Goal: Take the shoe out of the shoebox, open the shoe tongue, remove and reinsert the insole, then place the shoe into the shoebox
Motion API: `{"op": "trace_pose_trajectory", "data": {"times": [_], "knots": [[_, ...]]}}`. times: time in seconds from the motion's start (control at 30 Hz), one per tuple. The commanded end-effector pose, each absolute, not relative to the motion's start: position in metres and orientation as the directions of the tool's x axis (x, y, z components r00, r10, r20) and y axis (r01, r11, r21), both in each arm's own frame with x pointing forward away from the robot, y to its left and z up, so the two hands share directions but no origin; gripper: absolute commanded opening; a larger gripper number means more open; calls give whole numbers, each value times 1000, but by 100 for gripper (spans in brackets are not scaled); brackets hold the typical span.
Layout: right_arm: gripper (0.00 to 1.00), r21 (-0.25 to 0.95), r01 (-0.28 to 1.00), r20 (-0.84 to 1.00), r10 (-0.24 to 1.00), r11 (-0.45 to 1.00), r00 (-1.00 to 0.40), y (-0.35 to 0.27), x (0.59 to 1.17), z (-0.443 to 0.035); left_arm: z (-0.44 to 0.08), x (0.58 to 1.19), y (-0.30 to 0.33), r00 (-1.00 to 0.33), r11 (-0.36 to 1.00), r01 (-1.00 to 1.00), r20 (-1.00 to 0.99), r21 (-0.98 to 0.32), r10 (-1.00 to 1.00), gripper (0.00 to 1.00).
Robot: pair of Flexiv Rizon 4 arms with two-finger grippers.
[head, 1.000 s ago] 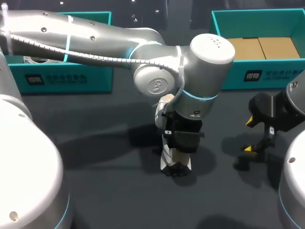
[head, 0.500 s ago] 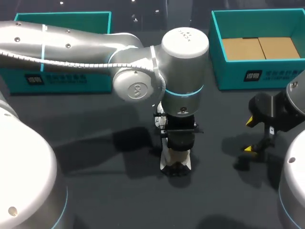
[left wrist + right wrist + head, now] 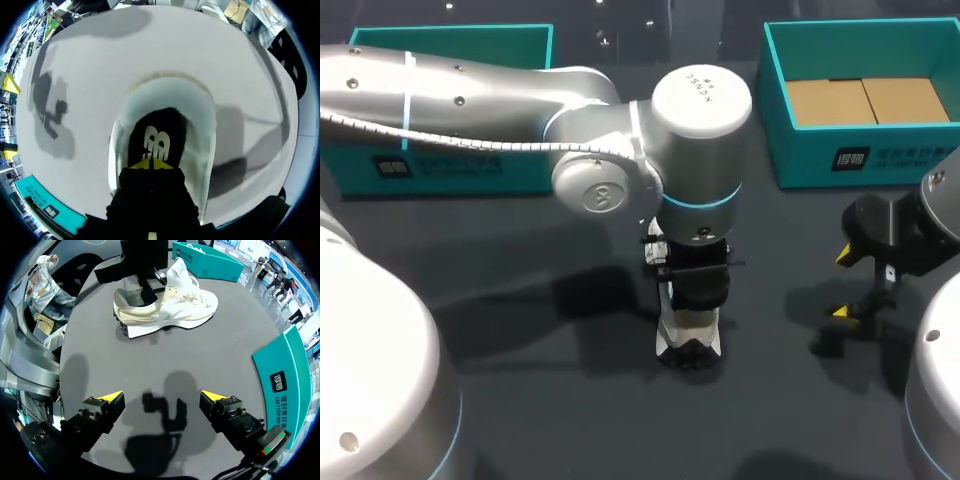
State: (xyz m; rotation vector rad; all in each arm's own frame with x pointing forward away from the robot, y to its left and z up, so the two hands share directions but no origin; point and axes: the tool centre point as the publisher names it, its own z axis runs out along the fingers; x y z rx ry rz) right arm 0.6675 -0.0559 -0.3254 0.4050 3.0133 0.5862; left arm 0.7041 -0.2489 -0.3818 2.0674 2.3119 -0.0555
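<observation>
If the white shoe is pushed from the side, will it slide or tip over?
The shoe stands upright on a wide flat sole, so it will probably slide rather than tip. It looks soft and light, so its upper may dent. With the left gripper inside its heel opening, a pull could lift the whole shoe.

Dark grey table (image 3: 520,400), matt from edge to edge. Right in the middle, upright on its sole: cream shoe (image 3: 170,310). Far right, flat on the top: teal shoebox (image 3: 820,160), open, brown card inside. Far left: second teal box (image 3: 450,165).
</observation>
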Motion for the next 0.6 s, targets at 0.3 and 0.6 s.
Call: {"op": "trace_pose_trajectory", "data": {"times": [0.3,0.6], "knots": [[100,374,246,3,264,894,-964,-56,665,-325,-335,710,-241,-88,98,986,-80,132,993,0],[100,374,246,3,264,894,-964,-56,665,-325,-340,722,-244,-96,106,983,-72,149,993,17]]}}
